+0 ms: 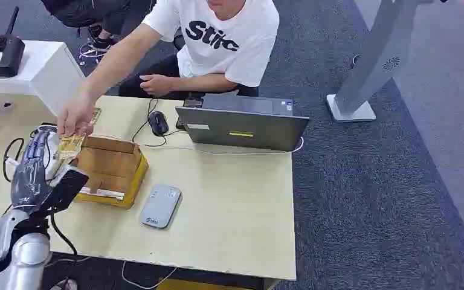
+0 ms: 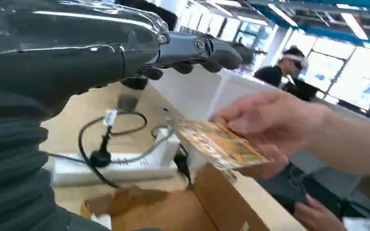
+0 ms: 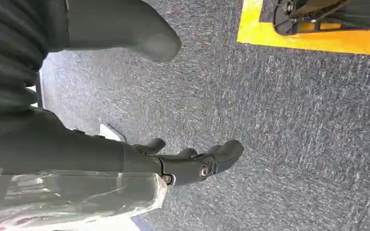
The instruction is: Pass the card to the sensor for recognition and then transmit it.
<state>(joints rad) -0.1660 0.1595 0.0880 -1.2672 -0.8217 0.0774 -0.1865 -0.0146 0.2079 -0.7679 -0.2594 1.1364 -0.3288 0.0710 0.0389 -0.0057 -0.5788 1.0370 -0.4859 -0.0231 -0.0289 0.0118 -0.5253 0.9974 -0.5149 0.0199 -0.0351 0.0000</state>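
**Card in the person's fingers: a handover that may fail**

The card is not in a robot hand. A person's hand pinches it above the edge of the open cardboard box and holds it out toward the left robot hand. In the left wrist view the card hangs just beside the extended fingers, apart from them, with nothing between finger and thumb. So the left robot hand is spread and empty. The right robot hand hangs over the carpet, its fingers loosely bent around nothing, with gaps between them.

The main risk seems to be timing. If the person lets go before the fingers close, the thin card probably falls into the box or onto the desk, and a flat card is hard for thick fingers to lift again. If the fingers close too soon or off line, they may catch the person's fingers, or take only a corner of the card, which could then slip or turn during the move.

A second risk is the cables and the white power strip under the left arm: a low sweep may snag them.

The grey reader lies on the desk on the far side of the box, so the arm must probably cross over the box wall; a low path could knock it.
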